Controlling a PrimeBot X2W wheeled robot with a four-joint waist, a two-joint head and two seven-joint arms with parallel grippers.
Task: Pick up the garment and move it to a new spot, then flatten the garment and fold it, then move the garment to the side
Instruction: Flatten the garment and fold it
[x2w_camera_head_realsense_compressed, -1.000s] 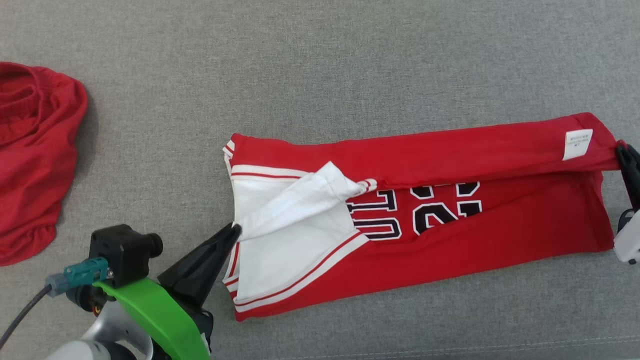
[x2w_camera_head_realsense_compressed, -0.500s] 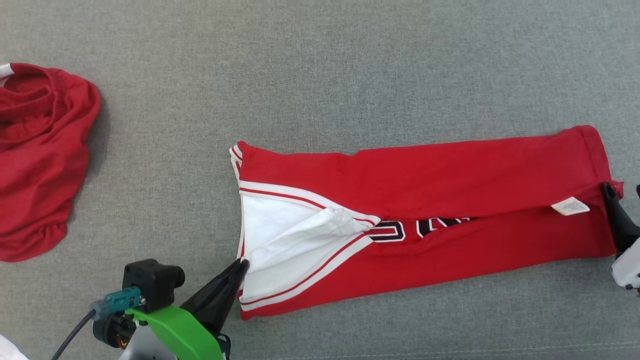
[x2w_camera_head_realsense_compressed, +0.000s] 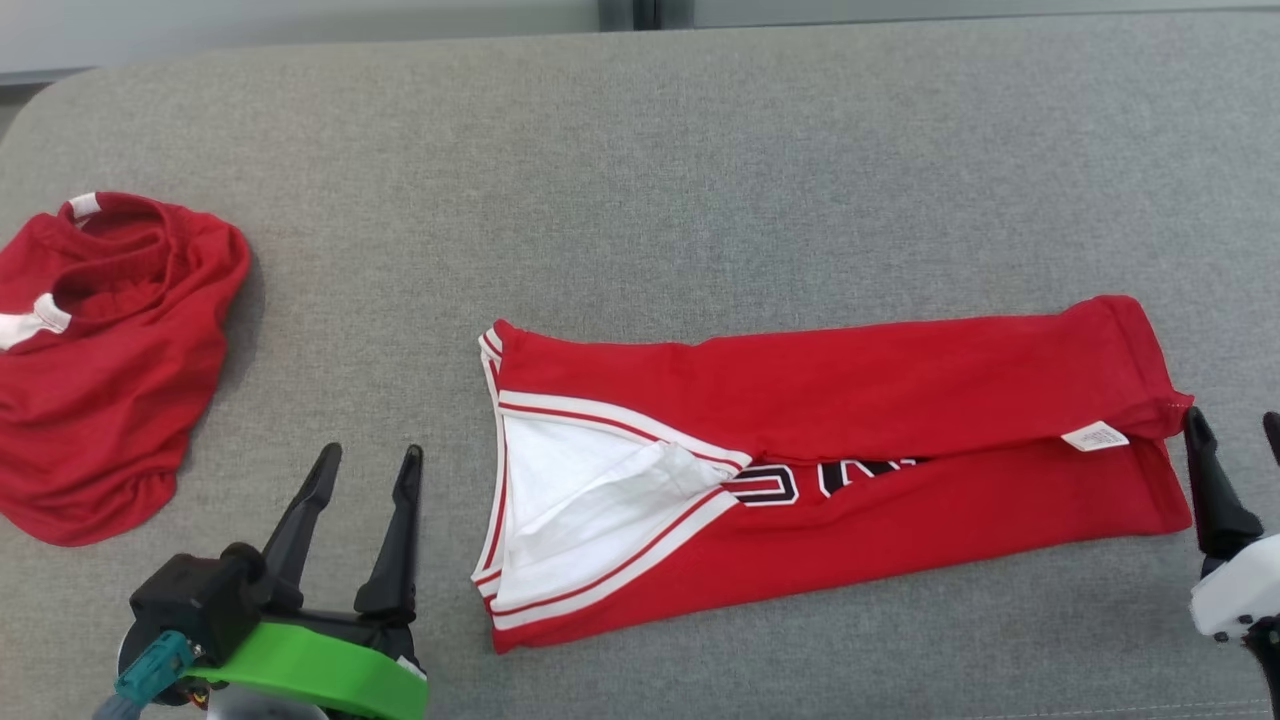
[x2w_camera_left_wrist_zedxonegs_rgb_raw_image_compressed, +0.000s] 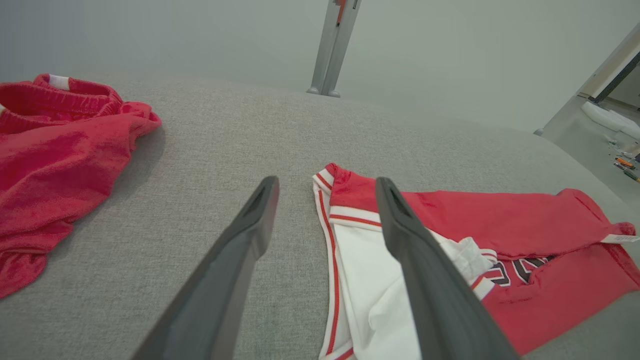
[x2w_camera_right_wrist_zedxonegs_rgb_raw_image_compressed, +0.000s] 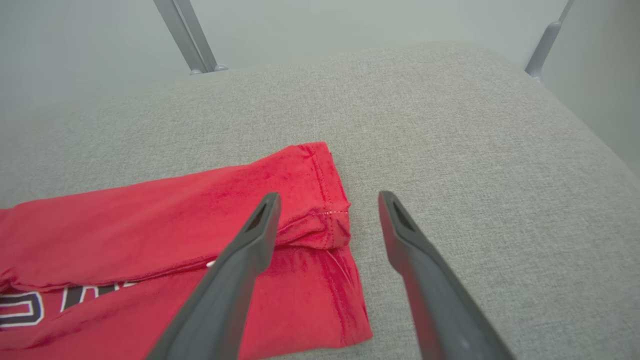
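Left gripper (x2w_camera_head_realsense_compressed: 368, 458) and right gripper (x2w_camera_head_realsense_compressed: 1232, 425) stand with fingers spread, holding nothing, at either end of the garment (x2w_camera_head_realsense_compressed: 850, 390), which lies folded lengthwise on the grey cushion (x2w_camera_head_realsense_compressed: 700, 150); a crumpled red cloth (x2w_camera_head_realsense_compressed: 110, 400) sits well apart to the left.

Red jersey (x2w_camera_head_realsense_compressed: 900, 390) is laid flat on the grey surface (x2w_camera_head_realsense_compressed: 700, 150), stretched out as a long band, slightly tilted, with the right end higher in the head view. Upper long edge is folded down over the middle, so the black, white-outlined lettering (x2w_camera_head_realsense_compressed: 790, 483) is half covered. White panel (x2w_camera_head_realsense_compressed: 560, 470) with red-and-white striped trim is exposed at the left end, one white flap creased across it. Small white label (x2w_camera_head_realsense_compressed: 1096, 437) is seen near the right end, at the fold's edge.
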